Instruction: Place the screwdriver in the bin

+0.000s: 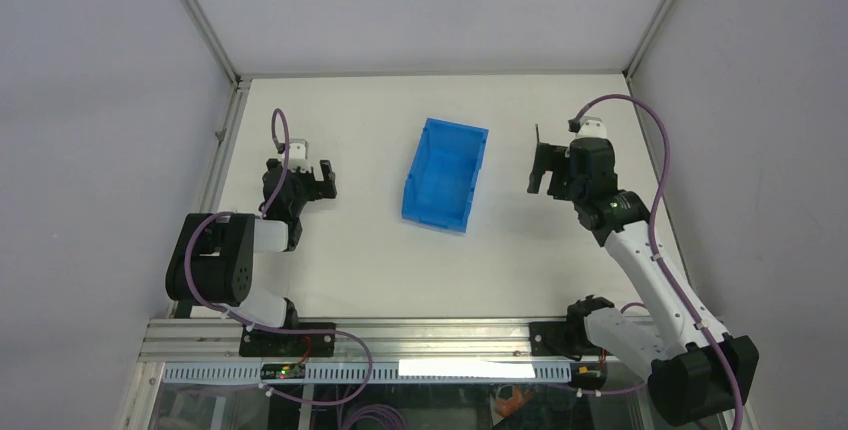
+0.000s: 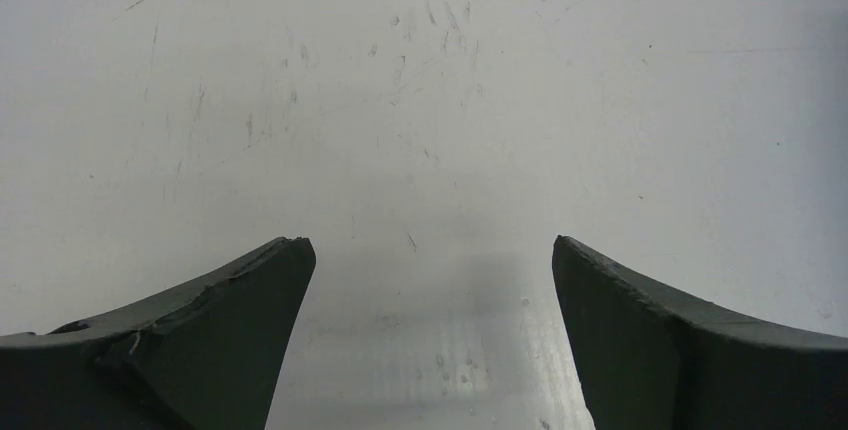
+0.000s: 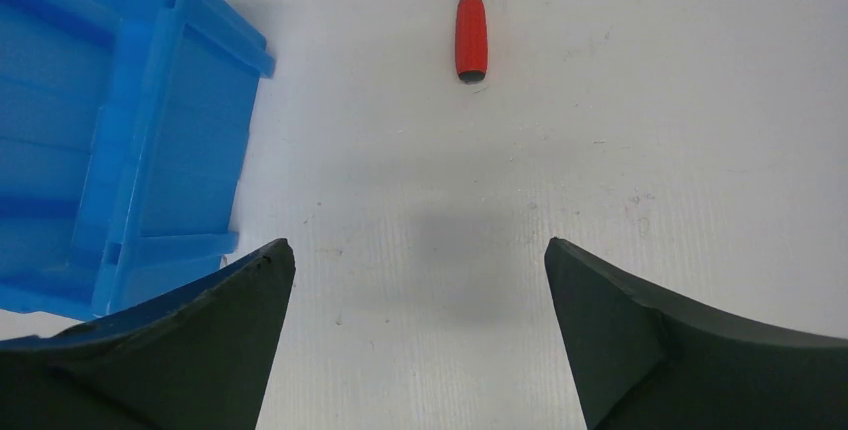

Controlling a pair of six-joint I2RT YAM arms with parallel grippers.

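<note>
The blue bin point(image 1: 445, 175) stands in the middle of the table, and its outer wall fills the left of the right wrist view point(image 3: 120, 130). The screwdriver point(image 3: 470, 35), with a red handle and a black shaft, lies on the table just right of the bin and ahead of my right gripper point(image 3: 417, 250), which is open and empty. In the top view only its thin shaft point(image 1: 538, 135) shows beyond my right gripper point(image 1: 545, 165). My left gripper point(image 1: 322, 180) is open and empty left of the bin, over bare table in its wrist view point(image 2: 430, 242).
White walls and a metal frame point(image 1: 225, 140) enclose the table on the left, back and right. The arm bases sit on the rail point(image 1: 400, 335) at the near edge.
</note>
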